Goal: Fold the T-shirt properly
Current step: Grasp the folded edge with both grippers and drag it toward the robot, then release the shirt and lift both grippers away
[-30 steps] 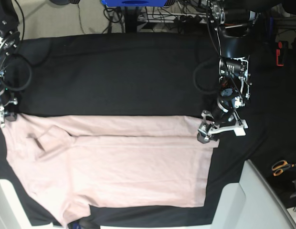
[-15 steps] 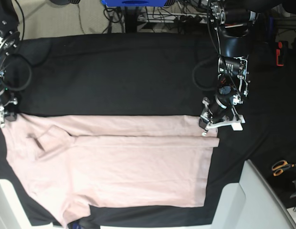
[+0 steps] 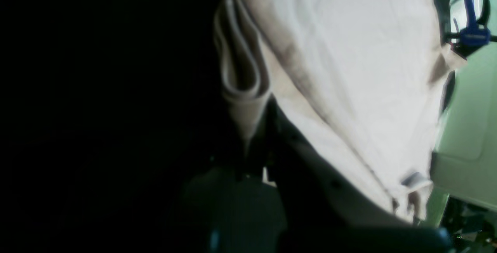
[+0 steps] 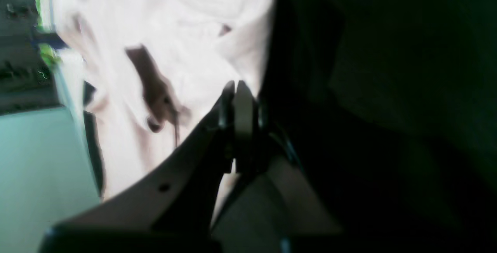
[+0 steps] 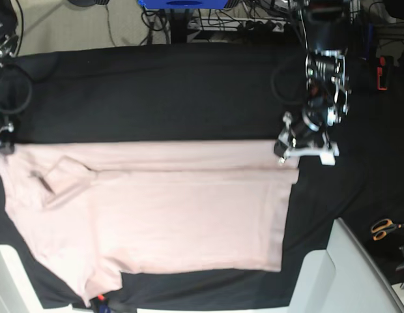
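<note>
The fingers of the left gripper [image 5: 282, 151] are pinching the far hem corner of the T-shirt [image 5: 163, 215], its folded edge showing just beyond them in the left wrist view. The right gripper [image 4: 235, 90] is clenching the shirt's opposite far corner, jaws pressed together on the pale pink fabric. The T-shirt is lying spread flat between the two arms on the black cloth [image 5: 156, 91], which is covering the table. Beyond the cloth's far edge, cables and a blue object [image 5: 182, 3] are sitting on the floor. Orange-handled scissors [image 5: 384, 228] are lying well apart from the shirt, beside a pale grey panel [image 5: 345, 274].
</note>
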Controlling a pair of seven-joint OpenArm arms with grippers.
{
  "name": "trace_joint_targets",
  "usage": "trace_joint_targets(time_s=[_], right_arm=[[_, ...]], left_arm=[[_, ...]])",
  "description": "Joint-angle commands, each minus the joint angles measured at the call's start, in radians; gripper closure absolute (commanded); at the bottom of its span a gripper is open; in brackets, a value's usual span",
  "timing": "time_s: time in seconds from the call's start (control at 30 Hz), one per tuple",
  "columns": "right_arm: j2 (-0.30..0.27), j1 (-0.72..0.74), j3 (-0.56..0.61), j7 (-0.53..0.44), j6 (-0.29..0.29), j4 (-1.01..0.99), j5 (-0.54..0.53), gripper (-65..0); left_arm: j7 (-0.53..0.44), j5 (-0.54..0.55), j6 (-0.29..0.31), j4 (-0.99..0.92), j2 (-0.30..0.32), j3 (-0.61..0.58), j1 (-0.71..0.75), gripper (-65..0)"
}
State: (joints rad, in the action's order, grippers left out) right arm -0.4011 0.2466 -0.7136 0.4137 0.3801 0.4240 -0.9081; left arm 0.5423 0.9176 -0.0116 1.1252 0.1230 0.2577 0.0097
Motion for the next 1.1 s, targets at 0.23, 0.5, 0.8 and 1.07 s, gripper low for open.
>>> trace_joint_targets(time_s=[0.23, 0.5, 0.8, 1.07], right_arm=[[0.066, -0.166, -0.015, 0.066, -0.014, 0.372, -0.027, 0.0], [0.149, -0.309, -0.128, 0.173, -0.074, 0.563, -0.026, 0.0], [0.17, -0.398, -0.22, 0.279, -0.074, 0.64, -0.024, 0.0], [0.19, -0.474, -0.22, 0.296, -0.069, 0.678, -0.022, 0.0]], left_arm=[[-0.014, 0.007, 0.003, 0.198, 0.043, 0.005, 0.155, 0.0], [-0.014, 0.007, 0.003, 0.289, 0.071, 0.005, 0.266, 0.0], [-0.014, 0.007, 0.003, 0.39, 0.077, 0.005, 0.358, 0.0], [-0.015, 0.007, 0.003, 0.399, 0.089, 0.005, 0.422, 0.0]])
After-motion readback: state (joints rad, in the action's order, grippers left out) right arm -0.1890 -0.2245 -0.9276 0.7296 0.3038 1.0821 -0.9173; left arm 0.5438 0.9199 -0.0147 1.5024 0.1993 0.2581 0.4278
